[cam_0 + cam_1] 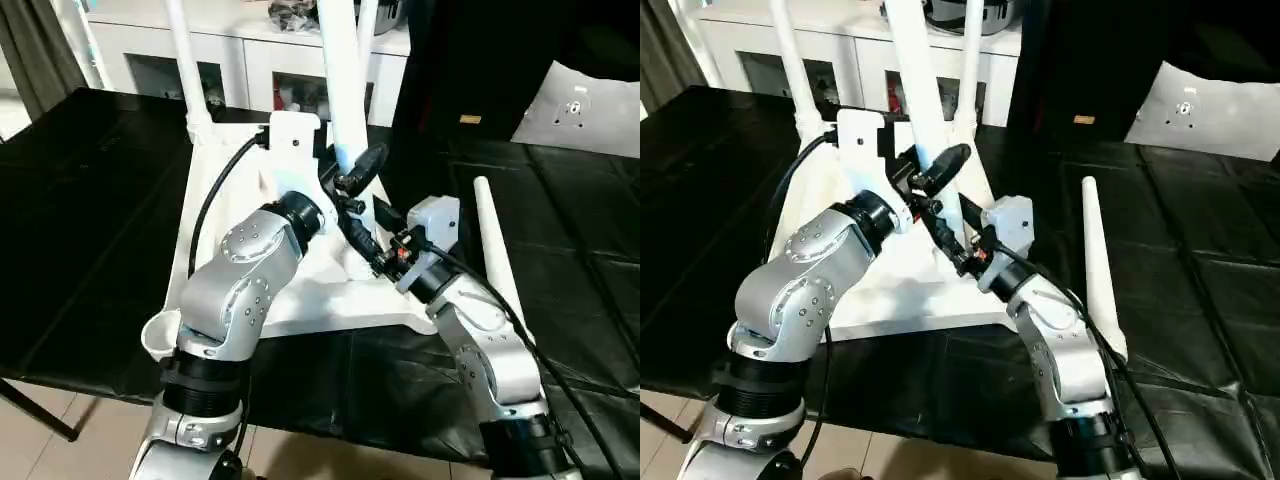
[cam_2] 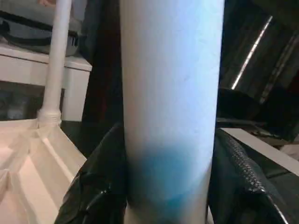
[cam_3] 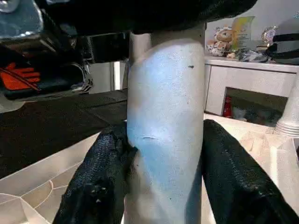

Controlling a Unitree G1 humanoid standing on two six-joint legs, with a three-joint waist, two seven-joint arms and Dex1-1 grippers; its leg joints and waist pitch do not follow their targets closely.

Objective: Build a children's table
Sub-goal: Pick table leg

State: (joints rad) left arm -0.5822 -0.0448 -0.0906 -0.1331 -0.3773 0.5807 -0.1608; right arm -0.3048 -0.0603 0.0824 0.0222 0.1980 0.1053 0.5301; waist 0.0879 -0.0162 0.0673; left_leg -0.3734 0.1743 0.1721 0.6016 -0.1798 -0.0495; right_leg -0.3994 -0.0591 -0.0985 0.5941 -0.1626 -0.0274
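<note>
Two grippers meet on one white tapered leg (image 1: pixel 340 90), which stands tilted over the upturned table top (image 1: pixel 300 300) on the black-covered tabletop (image 1: pixel 90 220). The left gripper (image 2: pixel 163 186) takes the tube from one side, its black fingers (image 2: pixel 100 186) lying along both flanks of the tube; whether they already press it cannot be told. The right gripper (image 3: pixel 163 186) sits lower on the same tube, jaws pinching it, the padded fingertips (image 3: pixel 98 186) set against its flanks. Two further legs (image 1: pixel 185 60) stand upright in the far corner sockets, and a fourth leg (image 1: pixel 495 250) lies loose on the cloth to the right of the top, well apart from both grippers.

Handling, as judged from the views: the leg appears to be hollow moulded plastic, hence light and stiff, with a smooth, glossy skin that would slip under a weak pinch. Its taper means a grip tends to slide toward the narrow end, so a hold near the thicker base, close to the socket, gives the best control. The length makes the free end swing widely with any small wrist turn. The ribbed top looks rigid yet light enough to skate on the cloth when pushed, so seating force is best directed straight down the leg's axis.
</note>
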